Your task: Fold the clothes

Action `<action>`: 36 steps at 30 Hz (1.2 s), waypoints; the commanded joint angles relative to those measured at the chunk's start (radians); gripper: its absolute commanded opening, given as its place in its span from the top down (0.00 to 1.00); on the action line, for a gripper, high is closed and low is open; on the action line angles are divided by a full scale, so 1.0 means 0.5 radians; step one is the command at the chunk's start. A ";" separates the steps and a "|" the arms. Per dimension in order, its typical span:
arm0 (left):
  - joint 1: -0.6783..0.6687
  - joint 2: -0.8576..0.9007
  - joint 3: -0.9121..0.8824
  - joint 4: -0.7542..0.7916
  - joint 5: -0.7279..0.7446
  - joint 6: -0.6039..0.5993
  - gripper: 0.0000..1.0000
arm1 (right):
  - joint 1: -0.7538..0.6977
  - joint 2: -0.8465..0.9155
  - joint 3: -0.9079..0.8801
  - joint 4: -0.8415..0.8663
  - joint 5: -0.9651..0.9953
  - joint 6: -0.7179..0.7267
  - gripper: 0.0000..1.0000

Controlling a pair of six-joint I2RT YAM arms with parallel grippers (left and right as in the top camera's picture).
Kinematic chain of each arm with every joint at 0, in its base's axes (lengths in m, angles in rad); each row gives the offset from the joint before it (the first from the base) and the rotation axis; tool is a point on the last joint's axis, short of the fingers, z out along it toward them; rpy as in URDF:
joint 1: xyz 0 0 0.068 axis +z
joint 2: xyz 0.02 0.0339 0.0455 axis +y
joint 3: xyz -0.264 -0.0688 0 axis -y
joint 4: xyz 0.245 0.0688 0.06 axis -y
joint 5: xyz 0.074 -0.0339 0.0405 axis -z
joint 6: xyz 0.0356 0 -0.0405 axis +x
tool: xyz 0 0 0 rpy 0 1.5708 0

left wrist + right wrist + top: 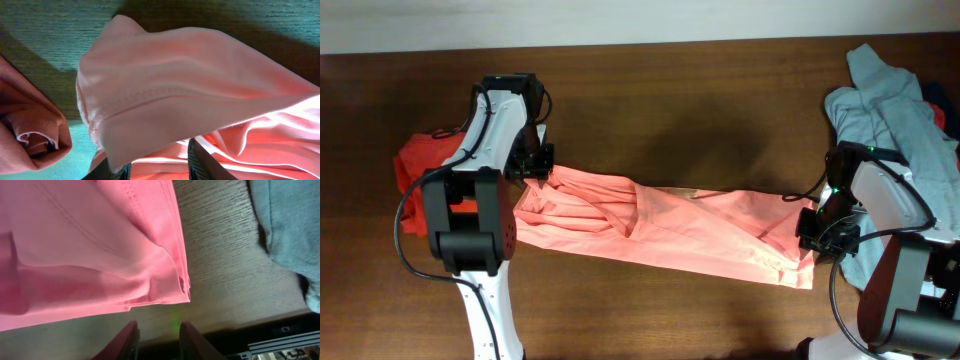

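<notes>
Top [670,225], folded lengthwise only, is being gripped by left hand [544,168]; right hand [157,337] is opening beside it.

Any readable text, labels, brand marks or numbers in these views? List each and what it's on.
No readable text in any view.
salmon-pink top: plain, no print.
red garment: mostly hidden behind the left arm, no print showing.
grey-blue garment: no print showing.
metal frame below the table edge, right wrist view: too blurred, nothing legible.
</notes>
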 commanded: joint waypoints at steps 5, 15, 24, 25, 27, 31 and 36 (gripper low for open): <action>0.008 0.009 0.004 -0.002 -0.014 0.026 0.63 | 0.005 -0.005 0.287 0.011 0.038 -0.005 0.64; 0.008 0.009 0.004 -0.002 -0.015 0.026 0.63 | 0.008 0.131 0.258 0.185 -0.307 -0.387 0.83; 0.009 0.009 0.004 -0.031 -0.017 0.026 0.63 | 0.005 0.420 0.256 0.353 -0.317 -0.407 0.83; 0.008 0.009 0.004 -0.034 -0.017 0.026 0.63 | 0.005 0.455 0.256 0.375 -0.294 -0.407 0.82; 0.008 0.009 0.004 -0.034 -0.016 0.026 0.63 | 0.005 0.502 0.256 0.397 -0.250 -0.393 0.82; 0.011 0.006 0.005 -0.055 -0.015 0.026 0.63 | 0.005 0.546 0.256 0.458 -0.097 -0.345 0.76; 0.043 0.002 0.005 -0.098 -0.014 0.026 0.63 | 0.005 0.546 0.259 0.568 -0.067 -0.340 0.74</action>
